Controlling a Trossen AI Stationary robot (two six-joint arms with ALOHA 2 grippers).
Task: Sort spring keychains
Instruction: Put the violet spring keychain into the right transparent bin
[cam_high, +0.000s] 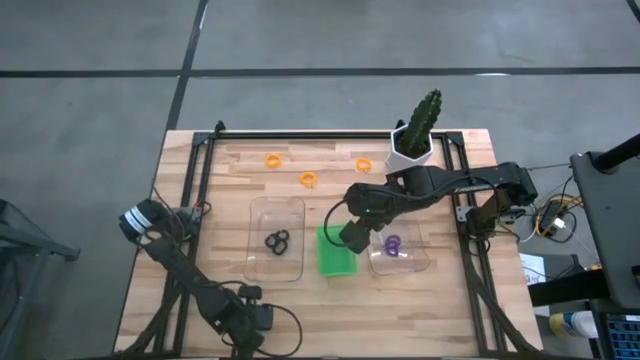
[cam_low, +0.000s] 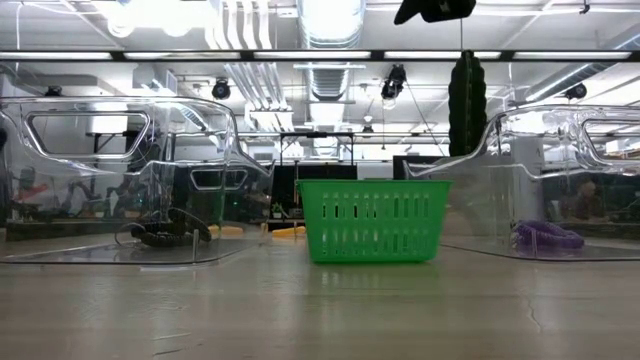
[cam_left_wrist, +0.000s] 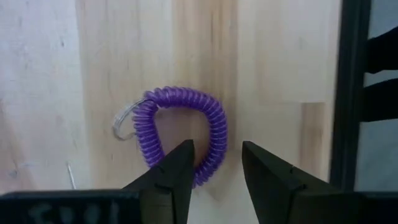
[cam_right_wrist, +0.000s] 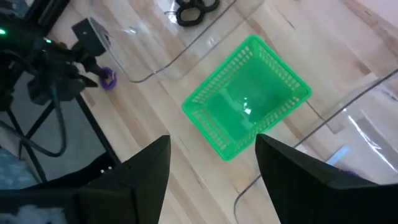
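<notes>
A purple spring keychain (cam_left_wrist: 214, 127) with a small metal ring (cam_left_wrist: 123, 121) lies flat on the wood near the table's front left. My left gripper (cam_left_wrist: 216, 149) hangs open just over it, and its two fingers stand astride the coil's nearest stretch. The same keychain (cam_right_wrist: 109, 79) shows in the right wrist view. My right gripper (cam_right_wrist: 211, 149) hovers open with nothing in it above the green tray (cam_high: 336, 255). Black keychains (cam_high: 278, 241) lie in the left clear tray (cam_high: 262, 212) and purple ones (cam_high: 392, 244) in the right clear tray (cam_high: 418, 262). Three orange keychains (cam_high: 308, 179) lie on the far part of the table.
A potted cactus (cam_high: 415, 135) stands at the far right of the table. Black frame rails (cam_high: 195, 175) run along the table's left and right sides, and another along the front edge, close beside my left gripper (cam_left_wrist: 348, 93). Bare wood lies between the trays and the front edge.
</notes>
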